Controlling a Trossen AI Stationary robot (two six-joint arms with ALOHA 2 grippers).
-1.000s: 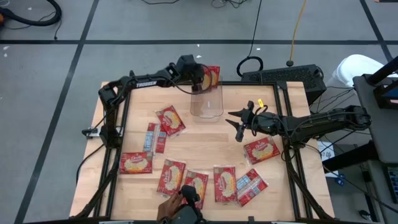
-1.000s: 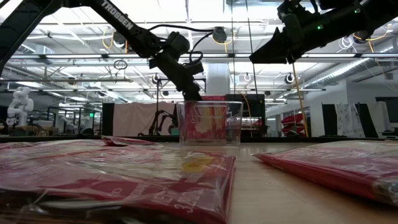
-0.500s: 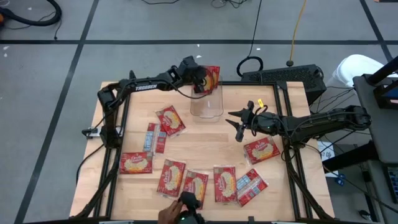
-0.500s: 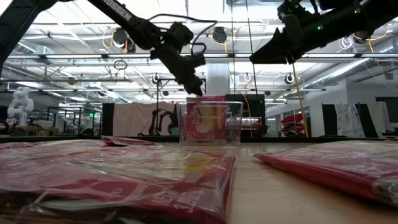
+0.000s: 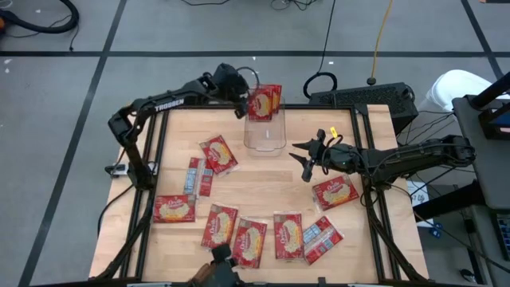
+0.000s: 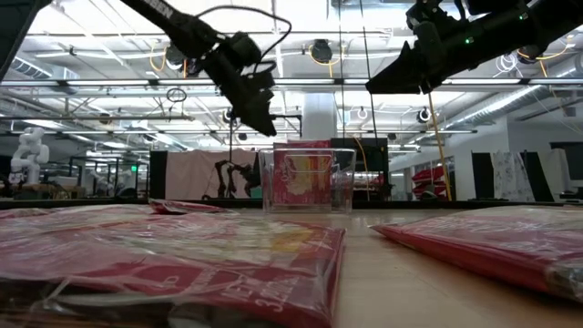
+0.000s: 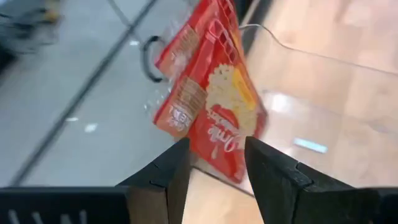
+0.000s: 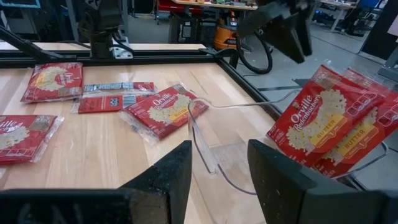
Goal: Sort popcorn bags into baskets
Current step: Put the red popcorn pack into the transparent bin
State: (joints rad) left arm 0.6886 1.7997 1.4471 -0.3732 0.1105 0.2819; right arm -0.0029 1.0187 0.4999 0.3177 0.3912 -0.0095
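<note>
Two red popcorn bags (image 5: 264, 101) (image 7: 217, 99) (image 8: 323, 130) stand on end in the clear basket (image 5: 264, 137) (image 6: 342, 187). They lean on its far wall and stick out above the rim. My left gripper (image 5: 241, 106) (image 6: 264, 126) (image 7: 214, 171) hangs open and empty above the basket's far left corner, clear of the bags. My right gripper (image 5: 301, 161) (image 8: 217, 168) waits open to the right of the basket, above the table. Several more popcorn bags (image 5: 218, 154) (image 5: 335, 191) lie flat on the wooden table (image 5: 263, 183).
Loose bags lie along the table's near half (image 5: 249, 239) and its left side (image 5: 195, 177). A person's hand (image 5: 215, 275) shows at the near edge. A black keyboard (image 5: 362, 97) sits beyond the far right corner. Dark frame rails (image 5: 159, 159) run along both sides.
My left gripper has risen from the basket's rim and drawn back toward the table's left and far edge with nothing between its fingers. The bags stay leaning in the basket. The person's hand at the near edge has pulled back.
</note>
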